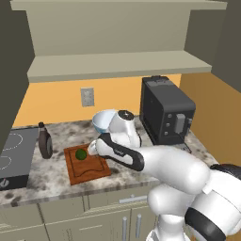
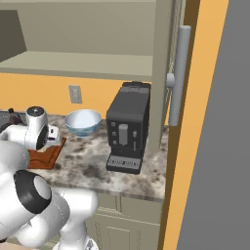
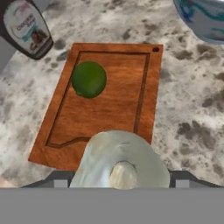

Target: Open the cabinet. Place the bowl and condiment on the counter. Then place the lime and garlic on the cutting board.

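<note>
Over the cutting board (image 3: 109, 105) on the marble counter (image 3: 188, 109), the claw (image 3: 120, 173) clamps the garlic (image 3: 120, 162).

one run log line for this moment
cabinet: open | bowl, condiment: on counter | lime: on board | garlic: in hand, over board

The board (image 3: 109, 98) lies on the counter (image 3: 188, 109), its groove running round the rim. The lime (image 3: 89, 79) sits on the board toward one corner. The garlic (image 3: 120, 162) is close to the camera, over the board's near edge. The bottle (image 3: 26, 27) stands off the board past the lime's corner; the bowl (image 3: 202, 17) is at the opposite far corner.
</note>
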Tool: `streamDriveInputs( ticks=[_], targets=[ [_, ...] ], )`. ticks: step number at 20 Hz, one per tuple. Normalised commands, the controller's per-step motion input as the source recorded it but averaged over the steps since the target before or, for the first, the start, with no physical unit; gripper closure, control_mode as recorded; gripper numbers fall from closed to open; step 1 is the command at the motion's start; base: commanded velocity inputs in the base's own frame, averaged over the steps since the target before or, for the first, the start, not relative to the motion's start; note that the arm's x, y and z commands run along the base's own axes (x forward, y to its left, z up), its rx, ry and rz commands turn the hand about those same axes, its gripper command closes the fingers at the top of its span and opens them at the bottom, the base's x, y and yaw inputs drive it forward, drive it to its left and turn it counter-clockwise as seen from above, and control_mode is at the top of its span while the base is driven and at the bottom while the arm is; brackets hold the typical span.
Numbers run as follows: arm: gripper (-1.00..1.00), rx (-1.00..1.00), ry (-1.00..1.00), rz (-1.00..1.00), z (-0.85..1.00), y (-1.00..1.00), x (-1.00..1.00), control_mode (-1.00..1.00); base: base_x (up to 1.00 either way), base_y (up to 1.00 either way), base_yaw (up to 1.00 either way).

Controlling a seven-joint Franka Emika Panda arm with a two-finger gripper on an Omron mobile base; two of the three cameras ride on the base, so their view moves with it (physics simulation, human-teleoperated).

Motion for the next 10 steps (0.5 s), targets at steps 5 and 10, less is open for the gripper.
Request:
streamDriveInputs(
  ticks=[5, 10],
  targets=[
    [1.00, -0.10, 0.06, 0.16, -0.15, 0.19, 0.32, -1.00, 0.00, 0.00, 0.00],
    [1.00, -0.10, 0.00, 0.22, -0.35, 0.01, 0.19, -1.00, 0.00, 0.00, 0.00]
  ],
)
